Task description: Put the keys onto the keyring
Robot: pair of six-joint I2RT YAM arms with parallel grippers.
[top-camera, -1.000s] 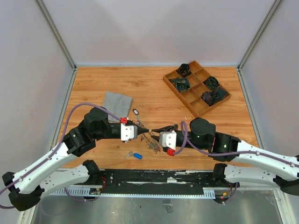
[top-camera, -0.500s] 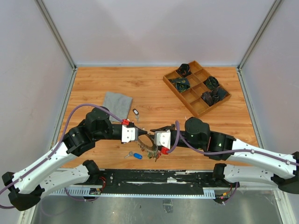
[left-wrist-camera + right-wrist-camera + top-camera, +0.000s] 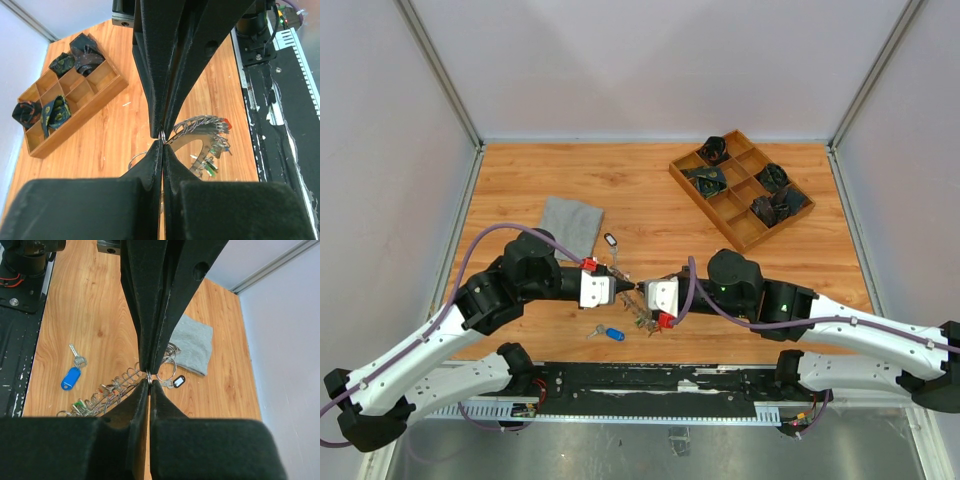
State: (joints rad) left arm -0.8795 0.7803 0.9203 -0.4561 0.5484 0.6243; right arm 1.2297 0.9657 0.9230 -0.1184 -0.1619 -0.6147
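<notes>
My left gripper [image 3: 626, 287] and right gripper [image 3: 641, 290] meet tip to tip above the table's front middle. Both are shut on the thin wire of the keyring [image 3: 646, 318], which hangs just below them, crowded with silver rings and coils. In the left wrist view my left gripper [image 3: 162, 139] pinches the wire, and the keyring [image 3: 202, 145] arcs off to the right with red and green tags. In the right wrist view my right gripper [image 3: 149, 383] pinches it too, and the keyring [image 3: 102, 395] trails down left. A blue-tagged key [image 3: 612, 334] and a black-tagged key [image 3: 610, 240] lie loose.
A grey cloth square [image 3: 570, 225] lies at the left. A wooden compartment tray [image 3: 724, 208] with dark bundles stands at the back right. Loops of the held keyring show by the black-tagged key [image 3: 179, 381]. The blue-tagged key [image 3: 71, 377] is near the front edge.
My right gripper has moved left until its tips meet the left gripper's tips. The keyring has shifted left with it and now hangs under both. The left arm has barely moved.
</notes>
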